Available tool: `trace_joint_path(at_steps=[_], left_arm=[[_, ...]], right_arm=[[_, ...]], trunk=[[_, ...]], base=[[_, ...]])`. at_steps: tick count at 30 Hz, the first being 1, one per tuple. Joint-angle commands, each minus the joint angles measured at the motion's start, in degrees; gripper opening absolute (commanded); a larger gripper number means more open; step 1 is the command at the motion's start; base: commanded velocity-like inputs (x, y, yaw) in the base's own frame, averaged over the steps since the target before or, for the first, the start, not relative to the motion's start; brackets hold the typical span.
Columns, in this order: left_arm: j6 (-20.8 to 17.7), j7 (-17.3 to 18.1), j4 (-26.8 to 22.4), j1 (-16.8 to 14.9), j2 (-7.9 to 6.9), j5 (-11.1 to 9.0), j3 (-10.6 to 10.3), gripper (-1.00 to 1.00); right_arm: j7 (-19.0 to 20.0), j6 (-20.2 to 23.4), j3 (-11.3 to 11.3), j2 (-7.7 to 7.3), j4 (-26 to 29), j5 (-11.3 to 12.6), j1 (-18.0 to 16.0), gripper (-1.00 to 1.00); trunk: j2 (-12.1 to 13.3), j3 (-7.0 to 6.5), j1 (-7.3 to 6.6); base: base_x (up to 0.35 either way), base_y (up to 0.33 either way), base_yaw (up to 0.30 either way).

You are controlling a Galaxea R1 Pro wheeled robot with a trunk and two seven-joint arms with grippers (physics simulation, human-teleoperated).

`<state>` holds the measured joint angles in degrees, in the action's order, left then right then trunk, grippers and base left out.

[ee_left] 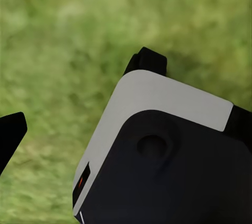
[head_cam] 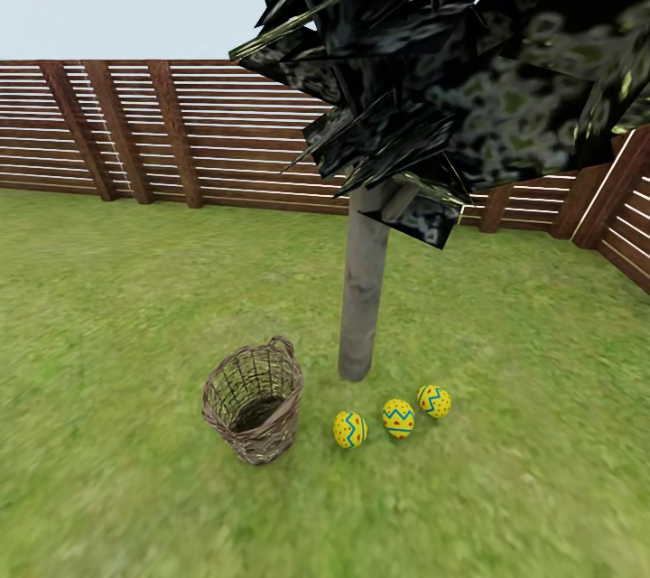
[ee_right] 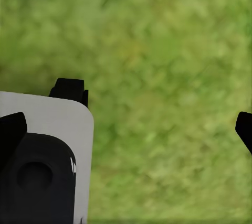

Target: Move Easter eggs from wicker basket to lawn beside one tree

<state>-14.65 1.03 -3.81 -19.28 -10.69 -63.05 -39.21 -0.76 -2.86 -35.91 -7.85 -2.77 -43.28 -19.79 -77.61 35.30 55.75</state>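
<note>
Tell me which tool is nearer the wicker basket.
Cannot tell, left or right: the left tool and right tool each hang over lawn beside the robot's body, while the wicker basket stands by the tree.

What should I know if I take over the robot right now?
Left gripper: one dark fingertip shows over blurry grass; open or shut, cannot tell.
Right gripper: fingers wide apart over grass, holding nothing.
The three Easter eggs lie in a row on the lawn by the foot of the tree.
The wicker basket stands upright beside the tree, and looks empty.
Done: all eggs look to be out and next to one tree.
Left: probably nothing; just check the basket's bottom.
</note>
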Motion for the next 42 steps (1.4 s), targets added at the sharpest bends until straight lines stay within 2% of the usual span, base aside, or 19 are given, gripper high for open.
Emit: trace_joint_path(at_steps=[1,42], left_arm=[[-0.2,0.11,-0.05,-0.02,-0.03,-0.32,-0.34,1.0],[-0.2,0.11,-0.06,0.02,-0.03,-0.32,-0.34,1.0]], right_arm=[[-0.06,-0.3,-0.42,-0.06,-0.22,-0.31,-0.07,1.0],[-0.08,-0.3,-0.4,-0.06,-0.22,-0.31,-0.07,1.0]], trunk=[[-0.03,0.05,0.0],[-0.03,0.05,0.0]], base=[[0.0,0.0,0.0],[0.0,0.0,0.0]])
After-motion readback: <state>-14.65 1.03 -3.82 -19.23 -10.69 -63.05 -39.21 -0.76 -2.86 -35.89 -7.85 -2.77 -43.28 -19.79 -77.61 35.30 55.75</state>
